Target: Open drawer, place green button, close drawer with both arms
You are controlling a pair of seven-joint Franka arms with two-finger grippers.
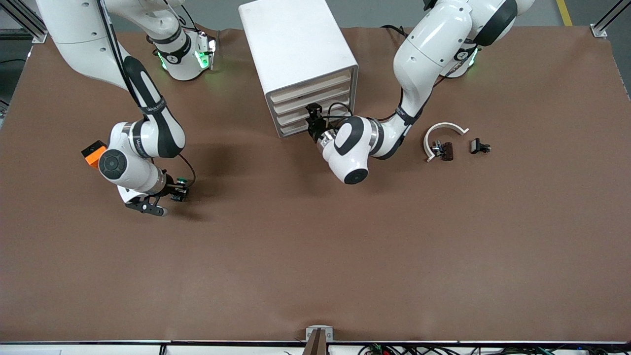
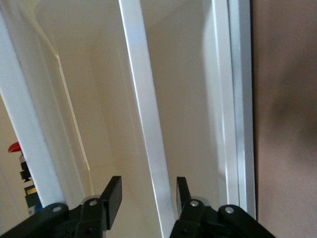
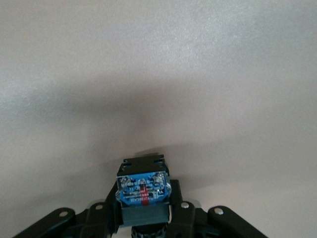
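Your right pincer (image 1: 176,193) was nearest the front camera, low over the desk (image 1: 315,256) toward the right arm's end, clamped on the button (image 1: 181,181). Whether the button had left the desk could not be told. An orange block (image 1: 93,153) showed just past that wrist. Farther up, your left pincer (image 1: 312,120) stood at the cabinet (image 1: 296,54) front, down at the drawer (image 1: 296,129), fingers apart. By the look of it, the pick was done while the drawer was not yet pulled out; opening, placing and closing remained.

Toward the left arm's end lay a white curved piece (image 1: 441,132) and two dark clips (image 1: 446,150), untouched.

The right wrist view showed what the front view could not: the button (image 3: 143,191) pinched between the pads (image 3: 179,210), its blue base facing the lens. The left wrist view showed the fingers (image 2: 113,198) straddling a cream front strip (image 2: 148,129) without closing on it, and a red-capped part (image 2: 15,147) in a neighbouring drawer.
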